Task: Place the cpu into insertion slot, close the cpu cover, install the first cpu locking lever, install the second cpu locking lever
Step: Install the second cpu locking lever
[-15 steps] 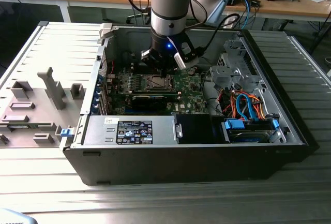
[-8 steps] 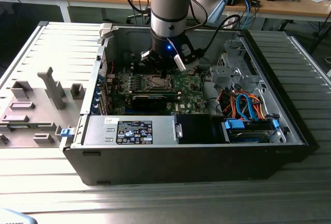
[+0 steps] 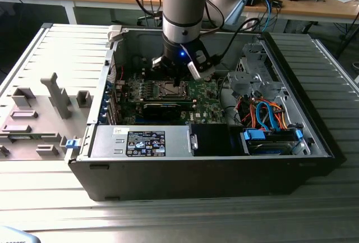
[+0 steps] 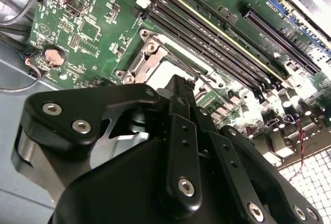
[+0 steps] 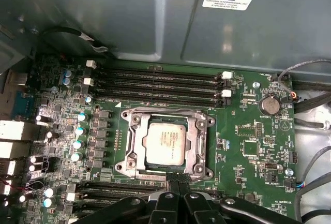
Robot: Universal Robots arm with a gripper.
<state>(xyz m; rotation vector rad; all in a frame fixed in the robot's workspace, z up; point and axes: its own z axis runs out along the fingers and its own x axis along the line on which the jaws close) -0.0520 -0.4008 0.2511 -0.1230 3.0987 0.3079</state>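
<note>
The cpu, a silver-grey square chip, lies flat in the insertion slot on the green board. The cpu cover, a silver frame plate, lies down around the chip. My gripper sits at one edge of the socket, its two black fingers pressed together with nothing visible between them. In the second wrist view the gripper reaches down just beside the cover, with a thin wire locking lever close by. In the exterior view the gripper hangs over the slot inside the open computer case.
Long black memory slots run beside the socket, and a row of capacitors stands on another side. A black card, a power supply and drive bays with orange and blue cables fill the case. Case walls surround the board.
</note>
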